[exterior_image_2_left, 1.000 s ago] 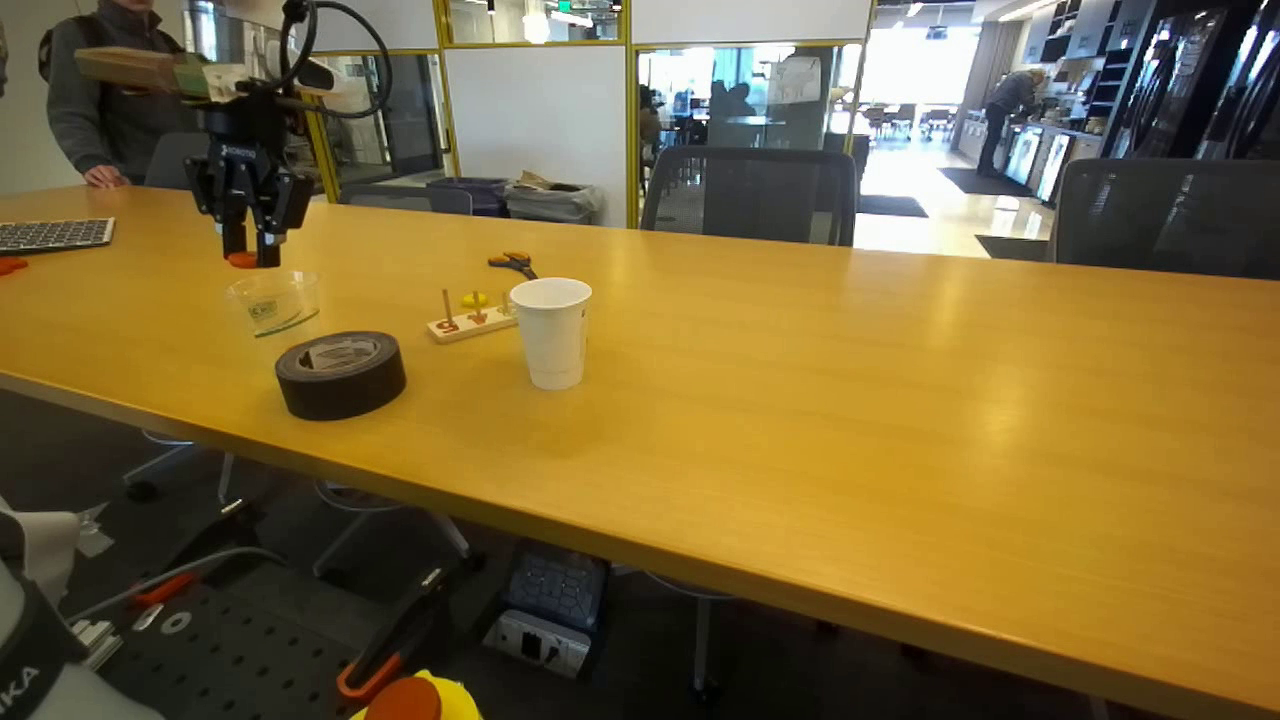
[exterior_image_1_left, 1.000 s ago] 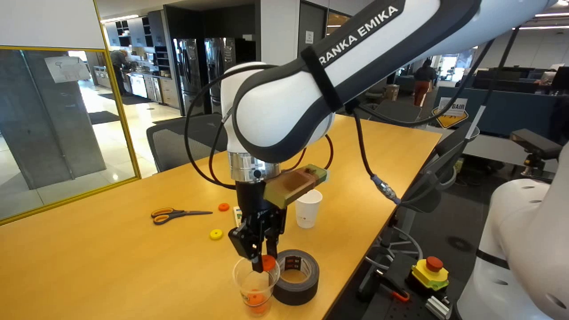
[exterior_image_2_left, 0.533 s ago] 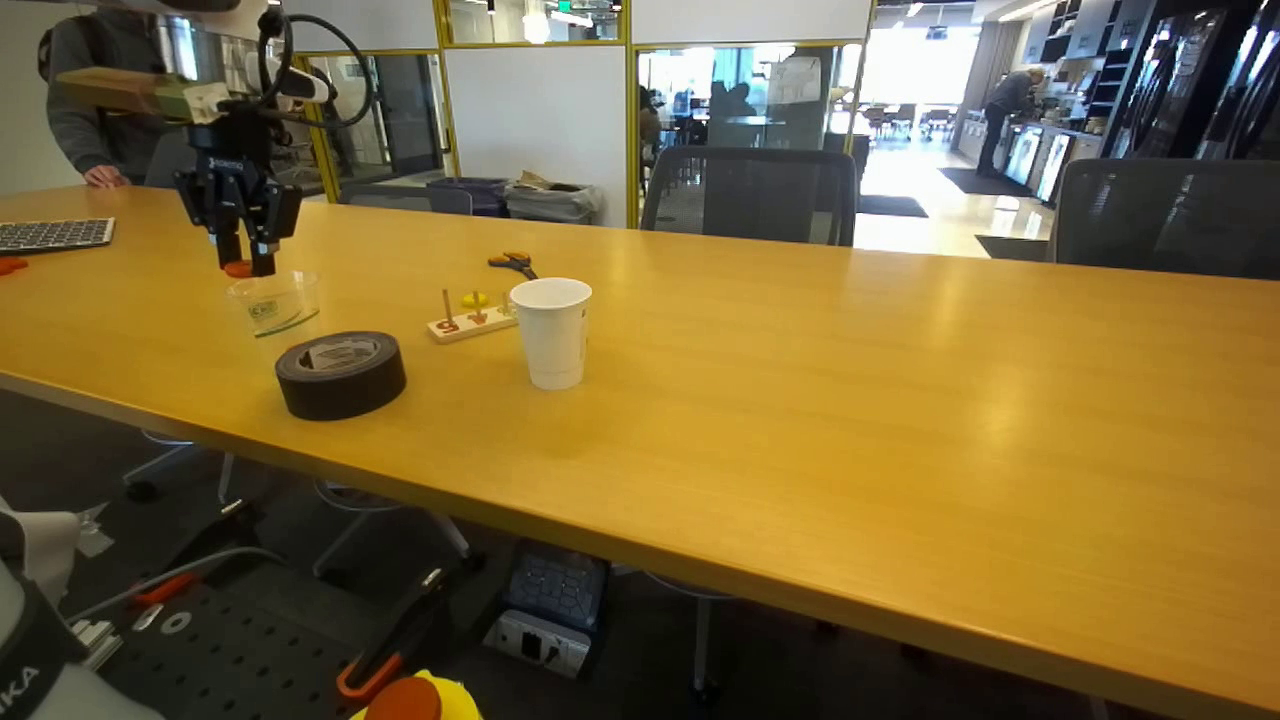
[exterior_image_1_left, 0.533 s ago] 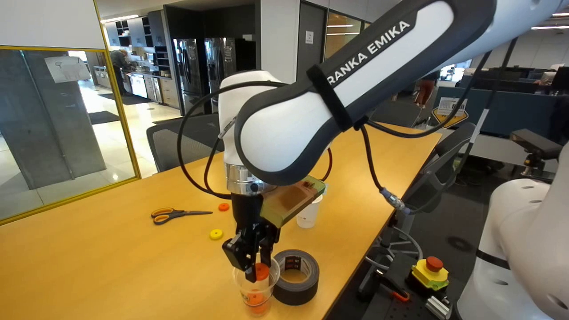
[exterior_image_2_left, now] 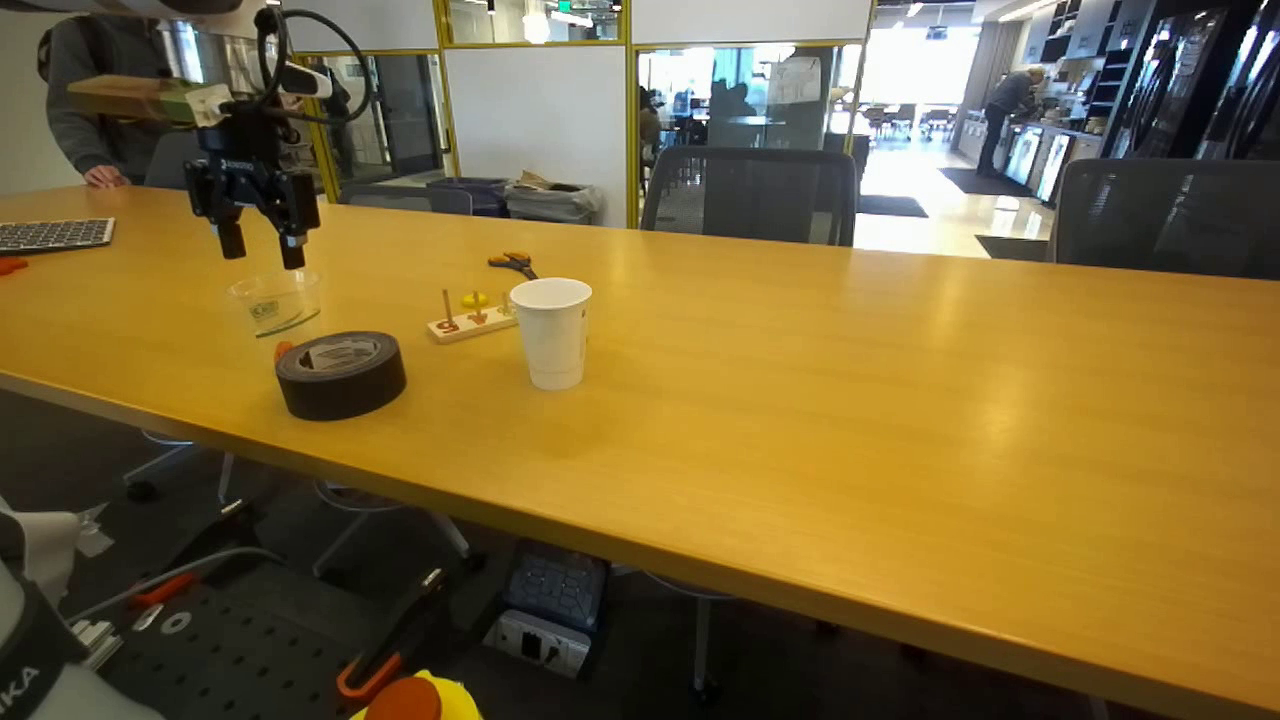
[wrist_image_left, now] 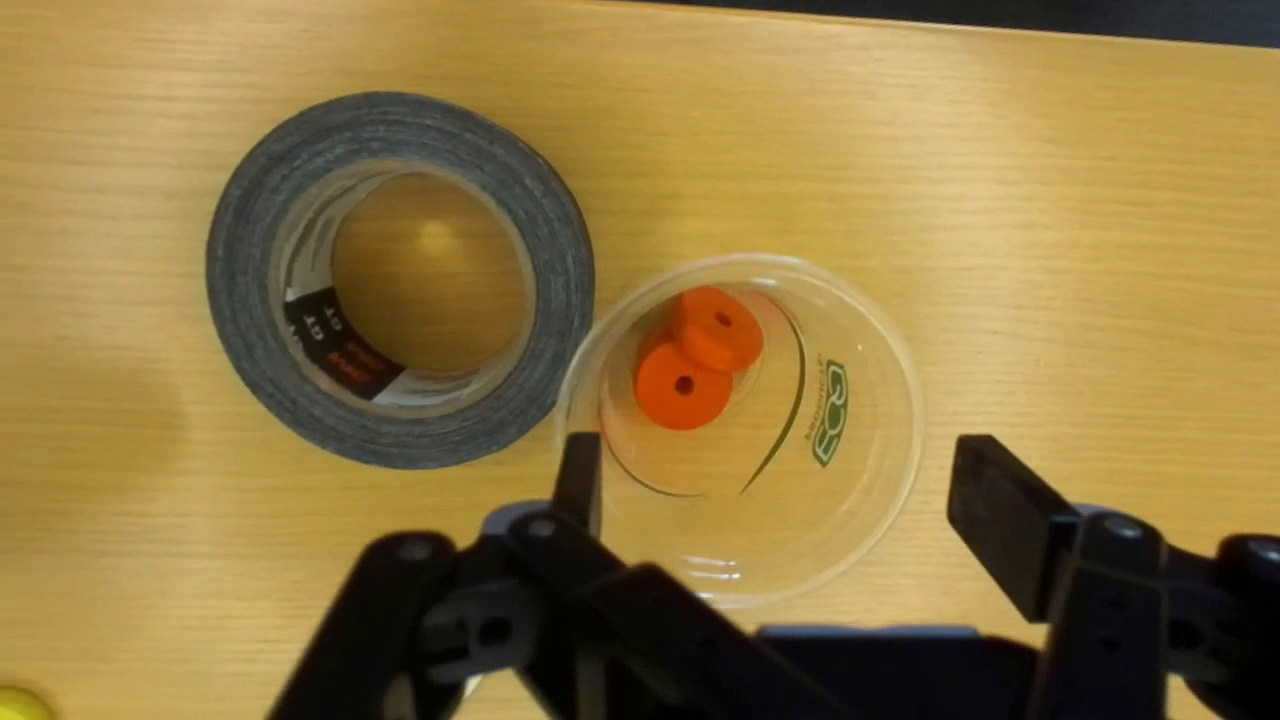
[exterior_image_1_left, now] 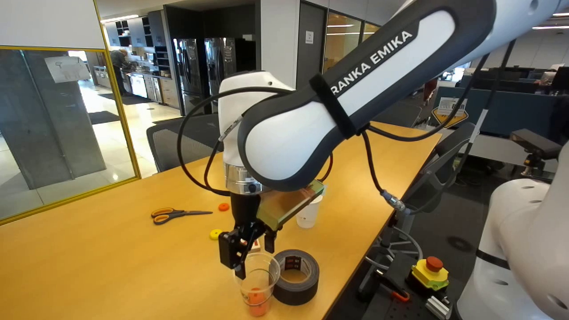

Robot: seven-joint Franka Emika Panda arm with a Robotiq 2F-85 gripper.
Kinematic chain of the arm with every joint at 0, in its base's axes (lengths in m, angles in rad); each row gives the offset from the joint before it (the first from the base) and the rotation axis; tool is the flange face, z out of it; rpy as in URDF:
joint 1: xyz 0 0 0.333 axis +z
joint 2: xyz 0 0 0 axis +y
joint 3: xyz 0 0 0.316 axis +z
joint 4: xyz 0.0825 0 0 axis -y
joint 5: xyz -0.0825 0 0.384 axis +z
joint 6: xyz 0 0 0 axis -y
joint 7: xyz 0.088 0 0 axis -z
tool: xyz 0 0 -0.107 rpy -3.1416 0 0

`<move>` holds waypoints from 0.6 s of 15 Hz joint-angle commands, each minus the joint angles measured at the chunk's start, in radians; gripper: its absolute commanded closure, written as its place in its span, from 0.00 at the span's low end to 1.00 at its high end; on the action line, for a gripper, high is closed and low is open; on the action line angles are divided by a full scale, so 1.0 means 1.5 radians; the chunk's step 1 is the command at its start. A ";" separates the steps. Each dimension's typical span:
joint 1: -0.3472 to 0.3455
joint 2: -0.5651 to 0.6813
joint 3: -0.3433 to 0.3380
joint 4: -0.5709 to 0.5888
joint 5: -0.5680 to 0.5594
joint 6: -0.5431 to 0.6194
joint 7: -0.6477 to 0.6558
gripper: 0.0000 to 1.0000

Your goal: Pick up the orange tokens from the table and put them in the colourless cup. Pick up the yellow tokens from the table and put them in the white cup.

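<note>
Tape roll [exterior_image_2_left: 342,393], scissors [exterior_image_1_left: 178,214], keyboard [exterior_image_2_left: 56,235].

Lying inside the tumbler [wrist_image_left: 800,500] on the desk [wrist_image_left: 1050,250]: tokens [wrist_image_left: 683,400], overlapping, with fingers [wrist_image_left: 1000,525] near the tumbler and the tape roll [wrist_image_left: 562,280] just beside. In an exterior view, left of the fingers: a front token [exterior_image_1_left: 214,234], behind it a rear token [exterior_image_1_left: 223,207], then, farther left, the scissors [exterior_image_1_left: 180,213]. In an exterior view, from left to right: keyboard [exterior_image_2_left: 55,236], tumbler, peg board [exterior_image_2_left: 470,325], cup [exterior_image_2_left: 555,345], with the tape roll before the tumbler.
</note>
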State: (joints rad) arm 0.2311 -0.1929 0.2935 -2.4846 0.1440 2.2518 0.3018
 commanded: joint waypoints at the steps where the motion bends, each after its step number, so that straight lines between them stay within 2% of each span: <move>1: -0.015 0.014 -0.004 0.028 -0.057 0.015 0.030 0.00; 5: -0.034 0.078 -0.011 0.102 -0.152 0.012 0.015 0.00; 7: -0.032 0.125 -0.019 0.145 -0.176 0.016 -0.034 0.00; 9: -0.026 0.177 -0.029 0.187 -0.166 0.030 -0.107 0.00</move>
State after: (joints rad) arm 0.1839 -0.0580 0.2702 -2.3224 -0.0935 2.2708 0.2628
